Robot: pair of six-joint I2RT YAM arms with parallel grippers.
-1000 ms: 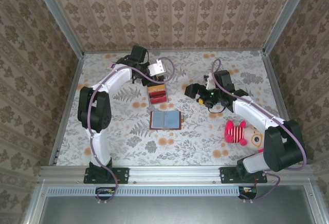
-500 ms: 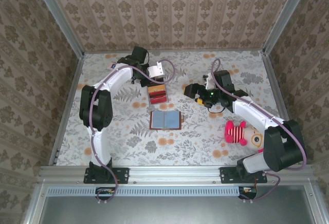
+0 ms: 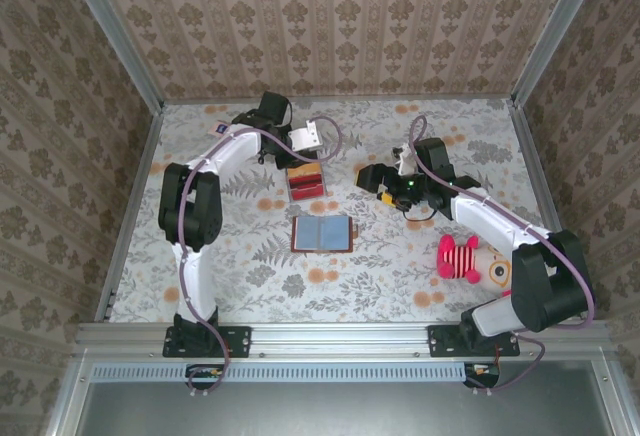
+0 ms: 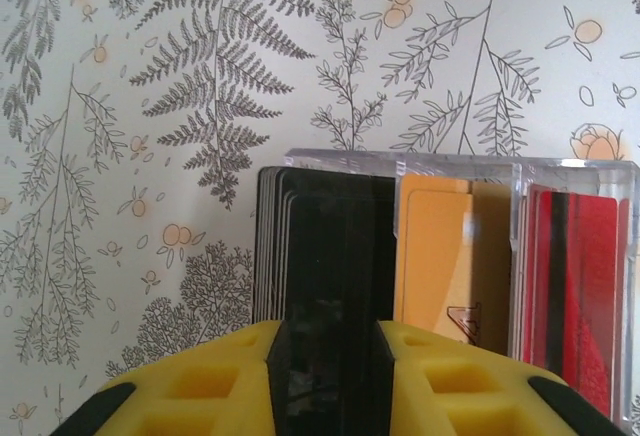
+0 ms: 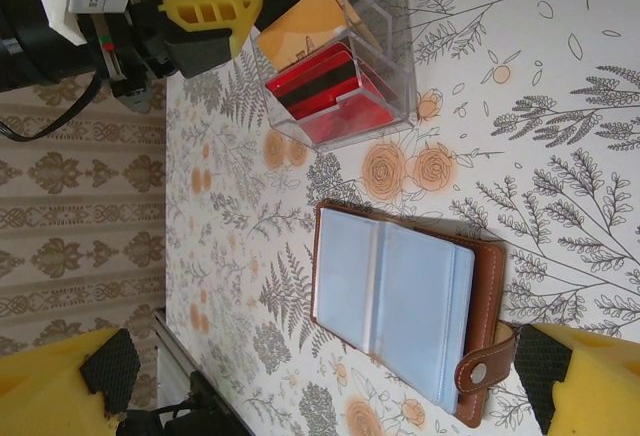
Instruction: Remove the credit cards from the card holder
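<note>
The surface is covered in a floral print. In the top view both arms reach toward its far half.

The left gripper sits at the far end of a clear compartmented tray. The right gripper hangs to the right of that tray, apart from it. A pink-and-white striped plush toy lies on the right side of the surface, beside the right arm.

The card holder lies open and flat near the centre of the surface, just on the near side of the tray and not touching it. The right wrist view adds detail that the top view lacks: the grey-blue inner sleeves, the brown edge and a snap tab. Whether any cards sit in the sleeves cannot be made out.

The left wrist view shows the contents of the tray:
- Left compartment: a stack of dark credit cards standing on edge.
- Middle compartment: orange cards.
- Right compartment: red cards, cut off by the frame edge.

Left jaws: the yellow fingers stand a narrow gap apart with a dark face between them. Whether they clamp a card cannot be told.

Right jaws: spread wide, one at each lower corner of the right wrist view, with nothing between them.
</note>
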